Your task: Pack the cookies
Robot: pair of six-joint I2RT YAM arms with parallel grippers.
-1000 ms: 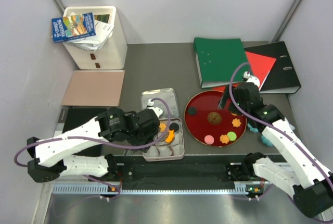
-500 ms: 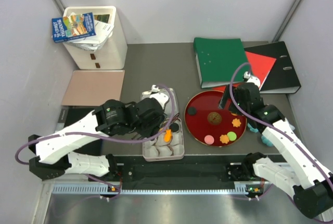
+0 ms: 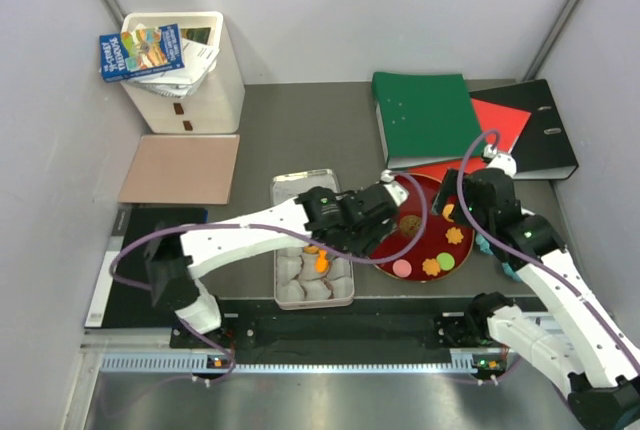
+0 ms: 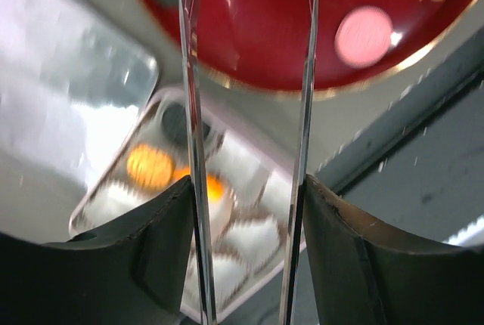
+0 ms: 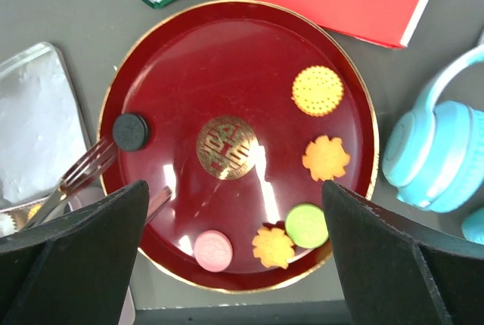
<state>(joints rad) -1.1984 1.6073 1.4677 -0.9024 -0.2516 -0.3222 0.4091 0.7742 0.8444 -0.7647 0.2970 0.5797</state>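
Observation:
Several cookies lie on the red plate (image 5: 227,53): a black round (image 5: 130,131), an orange round (image 5: 318,90), two orange flowers (image 5: 327,158), a green one (image 5: 306,225) and a pink one (image 5: 212,250). A larger brown round with a gold pattern (image 5: 228,147) sits at the centre. My left gripper (image 3: 372,218) (image 4: 246,189) holds metal tongs (image 4: 190,113). Their empty, parted tips (image 5: 87,166) hover by the black cookie. The tin (image 3: 342,295) of white paper cups holds orange cookies (image 3: 319,261) and a black one (image 4: 175,122). My right gripper (image 5: 234,185) (image 3: 460,212) hangs open above the plate.
The tin's lid (image 3: 292,188) lies behind the tin. Turquoise headphones (image 5: 439,159) rest right of the plate. A green binder (image 3: 425,115), a red folder (image 3: 505,120) and a black binder (image 3: 548,130) lie behind it. A white bin (image 3: 190,75) and a brown board (image 3: 180,168) stand far left.
My left arm has swung right with the tongs, from over the tin to the plate's left side. The right arm has shifted slightly to the right.

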